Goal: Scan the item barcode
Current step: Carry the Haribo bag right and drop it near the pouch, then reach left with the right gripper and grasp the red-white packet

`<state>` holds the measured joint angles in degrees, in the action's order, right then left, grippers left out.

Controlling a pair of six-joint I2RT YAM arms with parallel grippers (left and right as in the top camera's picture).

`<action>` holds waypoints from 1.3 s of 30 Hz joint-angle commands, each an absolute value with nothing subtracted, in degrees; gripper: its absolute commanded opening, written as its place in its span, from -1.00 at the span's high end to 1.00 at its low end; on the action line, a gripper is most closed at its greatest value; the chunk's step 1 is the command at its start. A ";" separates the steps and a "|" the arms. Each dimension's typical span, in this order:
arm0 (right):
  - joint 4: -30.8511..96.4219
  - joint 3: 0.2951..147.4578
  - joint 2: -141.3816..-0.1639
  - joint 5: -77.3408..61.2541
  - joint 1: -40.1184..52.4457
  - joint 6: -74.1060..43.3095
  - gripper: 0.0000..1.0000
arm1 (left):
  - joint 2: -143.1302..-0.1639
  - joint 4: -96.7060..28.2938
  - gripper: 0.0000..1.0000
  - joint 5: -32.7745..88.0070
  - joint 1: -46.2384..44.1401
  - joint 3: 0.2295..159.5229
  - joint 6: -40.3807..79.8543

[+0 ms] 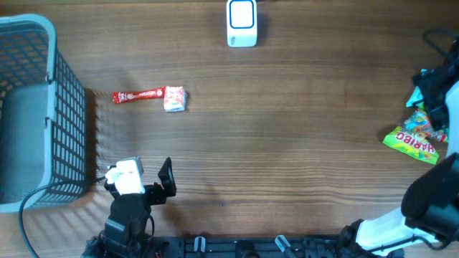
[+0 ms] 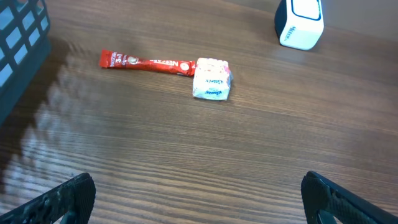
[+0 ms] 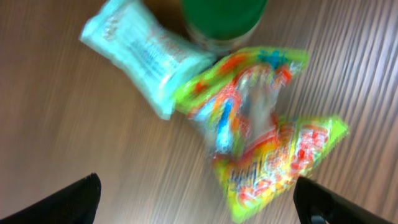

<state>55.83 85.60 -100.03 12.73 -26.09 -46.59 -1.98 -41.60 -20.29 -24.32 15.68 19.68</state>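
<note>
1. The gummy bag (image 3: 267,137), bright yellow-green, lies flat at the table's (image 1: 287,143) far right edge. It touches a pale packet (image 3: 146,53) and sits just beside a green lid (image 3: 224,18).
2. The right gripper (image 3: 196,193) hangs above the bag with its fingers spread wide and nothing between them. This view is blurred.
3. The step looks like letting go of the bag and moving away. A good grasp would take a free edge away from the pale packet, pinching the wrapper without crumpling the barcode panel. The barcode's position cannot be made out.
4. The scanner (image 1: 242,23) stands well apart at the table's far centre.
5. The left gripper (image 2: 199,193) is wide open and empty, facing a red stick sachet (image 2: 146,62) that touches a small white packet (image 2: 212,79).
6. A basket (image 1: 68,93) sits at the left.
</note>
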 commanded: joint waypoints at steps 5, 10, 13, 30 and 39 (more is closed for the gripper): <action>55.94 94.85 -90.54 -31.42 -18.90 -36.01 -0.99 | -1.67 -41.50 -1.00 -21.06 -24.49 15.42 19.79; 48.27 92.29 -95.53 -33.52 2.15 -25.02 -0.99 | -1.67 -41.50 -1.00 -21.06 -24.49 15.42 19.79; 39.88 92.27 -102.96 -32.29 16.86 -15.49 -0.99 | -1.67 -41.50 -1.00 -21.06 -24.49 15.42 19.79; 1.23 92.27 -130.69 -30.17 34.48 -6.24 -0.98 | -1.67 -41.50 -1.00 -21.06 -24.49 15.42 19.79; -3.60 92.29 -136.33 -37.47 34.44 -4.56 -0.70 | -1.67 -41.50 -1.00 -21.06 -24.49 15.42 19.79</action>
<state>-2.70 92.20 -134.17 -34.06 34.68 -5.82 -1.98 -41.63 -20.32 -24.32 15.68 19.68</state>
